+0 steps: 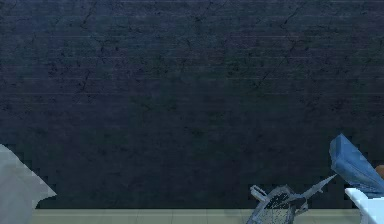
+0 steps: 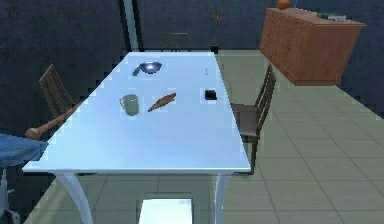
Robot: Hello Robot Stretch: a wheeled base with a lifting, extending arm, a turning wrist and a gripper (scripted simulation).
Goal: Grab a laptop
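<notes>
White is the table point(image 2: 160, 145) in the arm side view, and on it I see a mug point(image 2: 129, 104), a bowl point(image 2: 149, 68), a long brown thing point(image 2: 162, 102) and a small dark flat thing point(image 2: 211, 96) near the wooden chair point(image 2: 258, 108). Farther back stands a wooden sideboard point(image 2: 310, 48) with a flat dark thing point(image 2: 330, 15) on top; which of these is the laptop, I cannot tell. The state of the claw I also cannot tell, and the forward view faces a dark blue wall point(image 1: 190, 90).

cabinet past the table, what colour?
Reddish-brown wood. The cabinet shows best in the arm side view.
</notes>
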